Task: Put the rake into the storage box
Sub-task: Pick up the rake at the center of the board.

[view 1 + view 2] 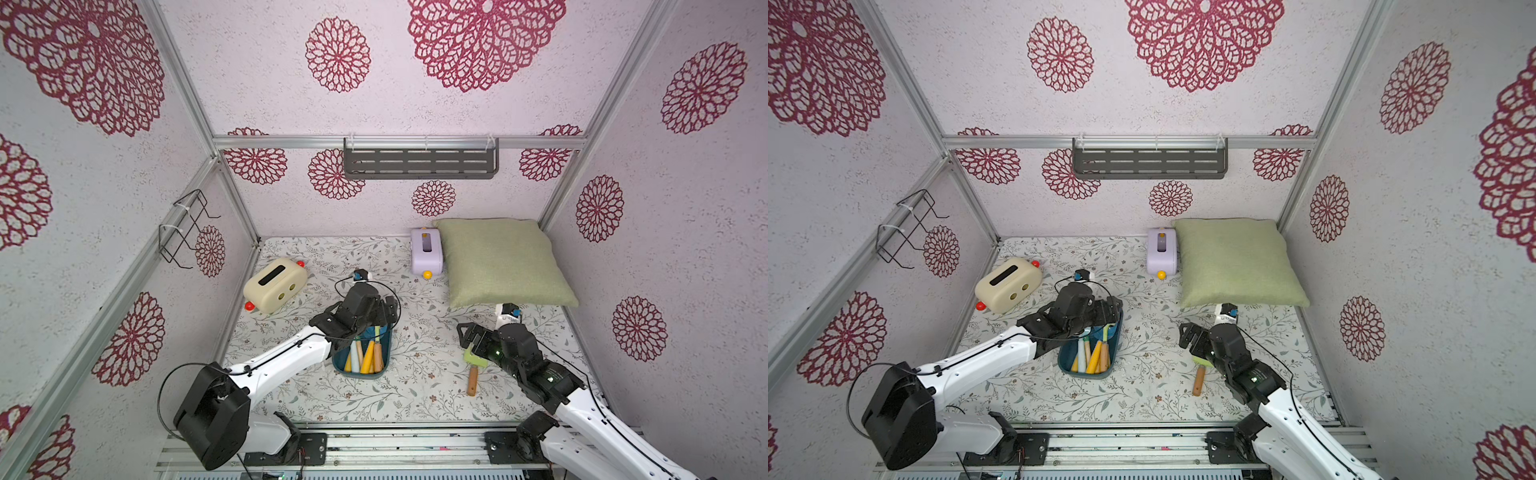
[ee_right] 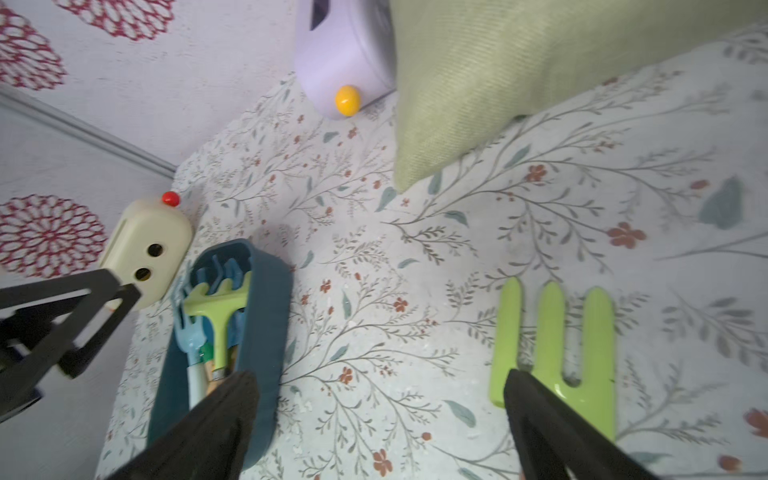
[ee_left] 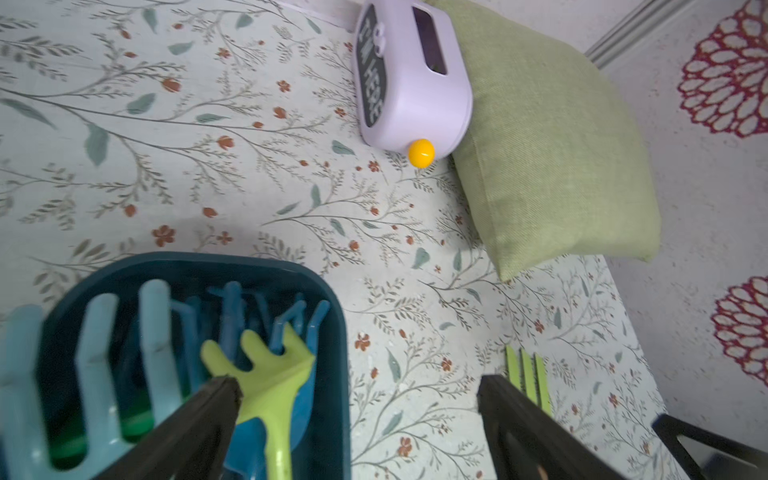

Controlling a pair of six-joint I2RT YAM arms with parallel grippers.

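storage box (image 1: pixel 360 375) far end hidden under left arm (image 1: pixel 286 357)

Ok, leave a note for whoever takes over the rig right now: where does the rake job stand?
Left gripper: jaws open, empty, over the storage box.
Right gripper: jaws open, empty, over a lime three-tined rake lying on the table outside the box.
Not done: the lime rake still lies outside the box.
To do: grasping the rake and putting it into the box.

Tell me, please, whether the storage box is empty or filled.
Filled: several toy tools lie inside the storage box, handles and tines showing.
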